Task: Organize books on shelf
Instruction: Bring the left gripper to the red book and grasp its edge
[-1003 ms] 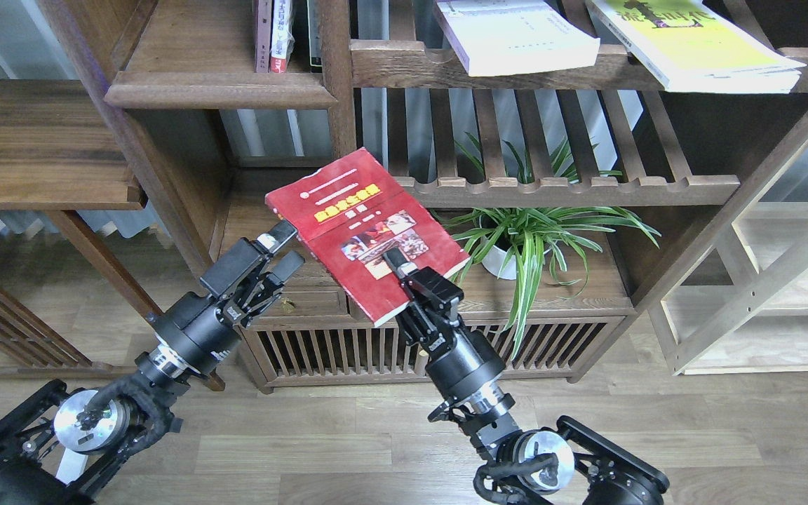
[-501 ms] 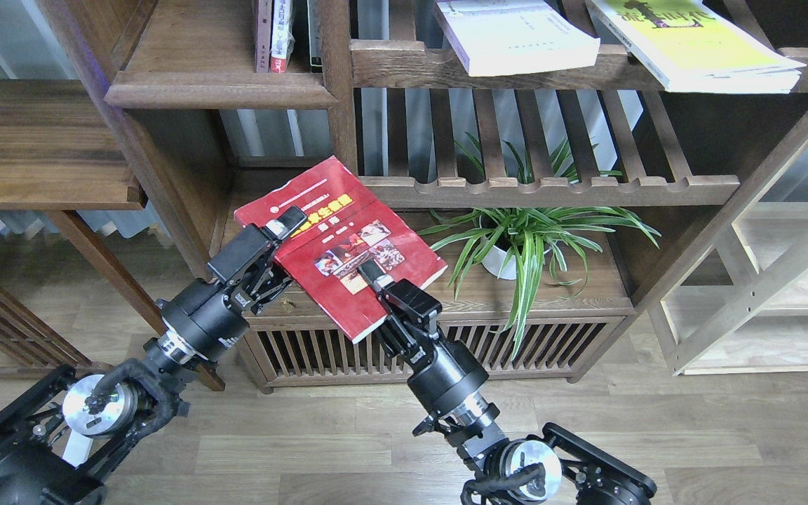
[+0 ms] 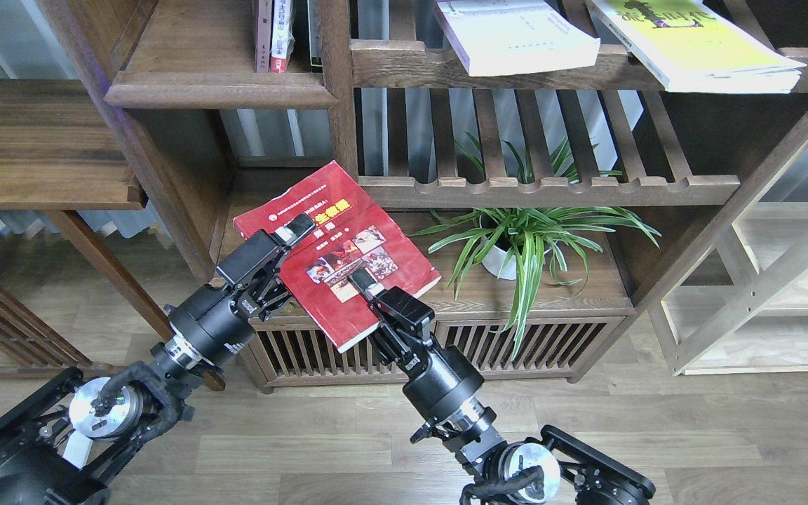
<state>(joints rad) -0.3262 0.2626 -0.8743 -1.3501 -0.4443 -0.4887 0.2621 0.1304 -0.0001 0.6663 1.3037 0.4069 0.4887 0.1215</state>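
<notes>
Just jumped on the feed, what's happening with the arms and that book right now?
The right arm holds the dark red paperback with the yellow title in the air, in front of the walnut bookcase. The left gripper is still open around its left edge and the right gripper clamps its near edge. The plain white paperback and the yellow-green paperback lie on the upper slatted rack. The solid dark-brown shelf board at upper left carries only a few thin upright volumes.
</notes>
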